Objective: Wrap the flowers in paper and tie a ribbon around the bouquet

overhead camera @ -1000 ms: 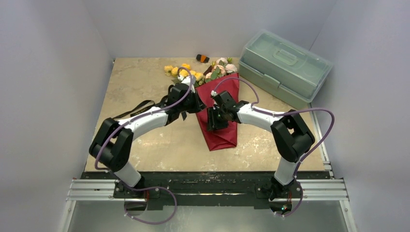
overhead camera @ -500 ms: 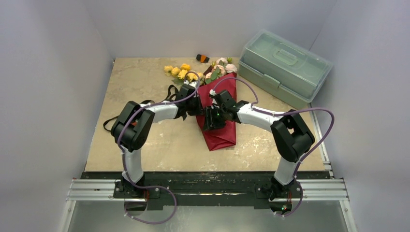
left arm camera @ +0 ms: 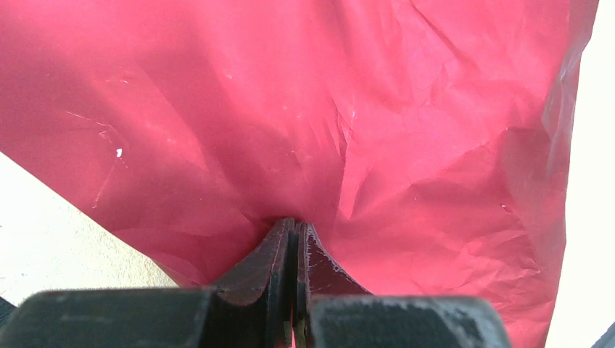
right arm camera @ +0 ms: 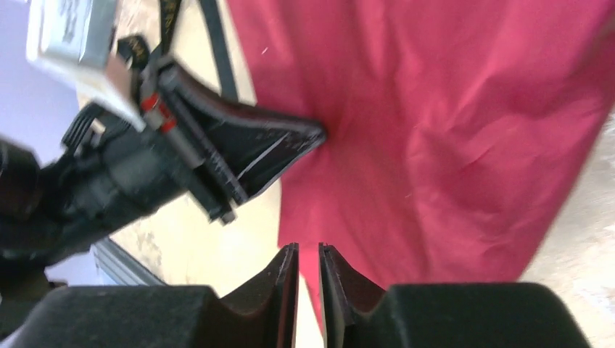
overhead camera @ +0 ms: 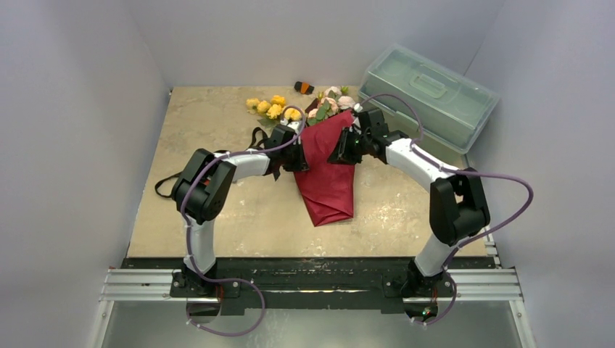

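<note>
The bouquet lies in the middle of the beige marbled table (overhead camera: 217,123). It is a large crinkled dark red sheet of wrapping paper (overhead camera: 330,177) rolled into a cone with its point toward the near edge. The yellow and pale pink artificial flowers (overhead camera: 279,109) spill out of its far end, near a pale green lidded plastic box (overhead camera: 428,94). The left gripper (left arm camera: 294,226) sits at the cone's left edge with its fingers pressed together. The paper puckers around their tips, so it appears to pinch a fold. The right gripper (right arm camera: 308,250) hovers over the far right part of the paper, its fingers a narrow slit apart with nothing between them. The long flat black fabric ribbon (overhead camera: 165,180) trails on the table to the left, beside the left arm and not around the cone, so tying has not begun. The wrap looks loose and seems to depend on that one pinch, so a sideways tug could tear the thin paper or let the cone unroll. The two grippers are close together, and a careless descent by the right one could knock the left or flatten the wrap. The floppy ribbon could also snag under the left arm.
</note>
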You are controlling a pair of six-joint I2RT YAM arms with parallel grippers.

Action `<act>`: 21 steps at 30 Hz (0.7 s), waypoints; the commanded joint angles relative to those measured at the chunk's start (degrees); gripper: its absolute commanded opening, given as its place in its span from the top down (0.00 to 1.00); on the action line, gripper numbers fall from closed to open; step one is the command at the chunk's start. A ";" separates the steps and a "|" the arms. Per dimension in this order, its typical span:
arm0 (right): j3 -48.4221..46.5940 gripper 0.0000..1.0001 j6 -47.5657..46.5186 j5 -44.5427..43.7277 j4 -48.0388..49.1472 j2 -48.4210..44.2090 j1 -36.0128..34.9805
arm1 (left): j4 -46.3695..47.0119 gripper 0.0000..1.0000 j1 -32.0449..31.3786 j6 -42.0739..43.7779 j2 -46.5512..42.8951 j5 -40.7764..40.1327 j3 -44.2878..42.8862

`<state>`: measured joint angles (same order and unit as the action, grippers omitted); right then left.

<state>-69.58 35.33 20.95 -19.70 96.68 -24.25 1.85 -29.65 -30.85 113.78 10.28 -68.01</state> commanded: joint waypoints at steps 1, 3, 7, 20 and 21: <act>-3.51 0.80 -0.03 1.95 1.10 5.35 3.08 | -0.17 1.00 0.21 1.94 0.40 0.72 -2.03; -4.41 0.82 -1.14 1.93 1.36 8.76 4.13 | -0.53 1.00 0.21 2.13 0.44 1.07 -2.31; -4.24 0.85 -3.14 1.20 1.99 15.20 4.99 | -1.75 1.00 0.21 2.35 0.05 1.15 -3.15; 1.03 0.88 -2.71 1.20 5.37 17.08 5.13 | -11.81 1.00 -8.17 12.73 -11.80 -5.01 -6.32; 1.29 0.88 -2.60 1.20 5.54 16.91 5.15 | -11.94 1.00 -9.32 13.27 -12.15 -4.69 -6.15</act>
<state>-70.70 33.50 24.56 -13.80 114.34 -19.07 -8.71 -34.52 -22.83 106.80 6.42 -71.64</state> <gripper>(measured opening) 0.124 0.026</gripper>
